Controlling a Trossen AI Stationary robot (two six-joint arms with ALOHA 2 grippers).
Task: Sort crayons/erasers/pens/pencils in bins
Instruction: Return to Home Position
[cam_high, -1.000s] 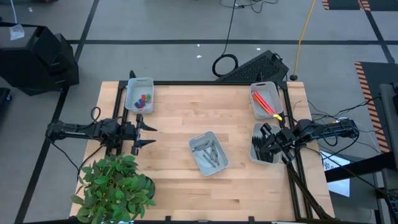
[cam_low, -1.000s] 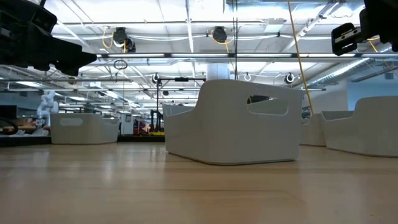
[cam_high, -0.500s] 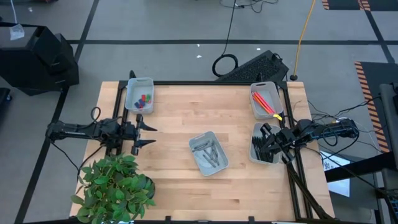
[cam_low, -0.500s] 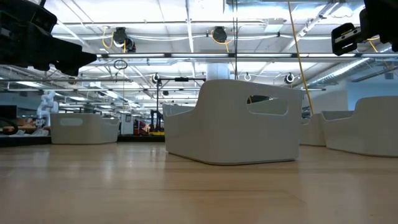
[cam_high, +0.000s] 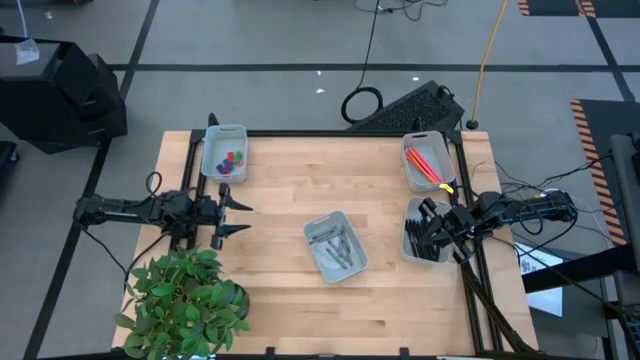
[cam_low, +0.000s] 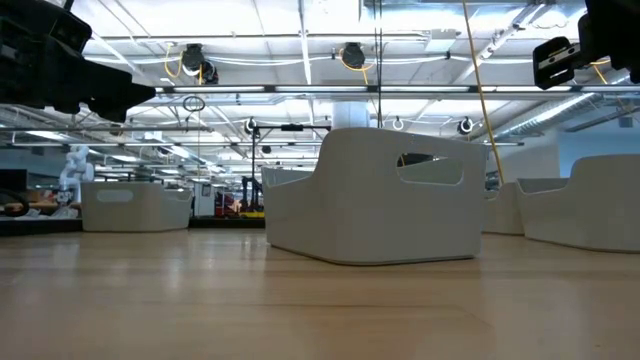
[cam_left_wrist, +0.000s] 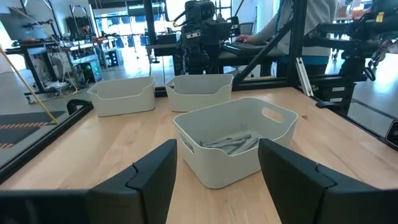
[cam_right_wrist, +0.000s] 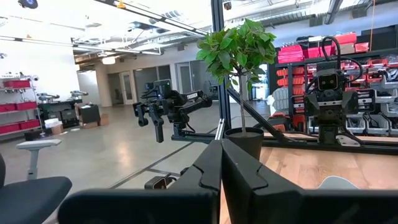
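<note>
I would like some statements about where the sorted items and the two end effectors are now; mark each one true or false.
1. The erasers lie in the bin at the table's far left corner. True.
2. The pencils share a bin with the pens. False: they lie in separate bins on the right side.
3. The crayons lie in the middle bin. True.
4. The left end effector is shut on a crayon. False: it is open and empty, near the table's left edge.
5. The right end effector is shut, above the pen bin. True.
</note>
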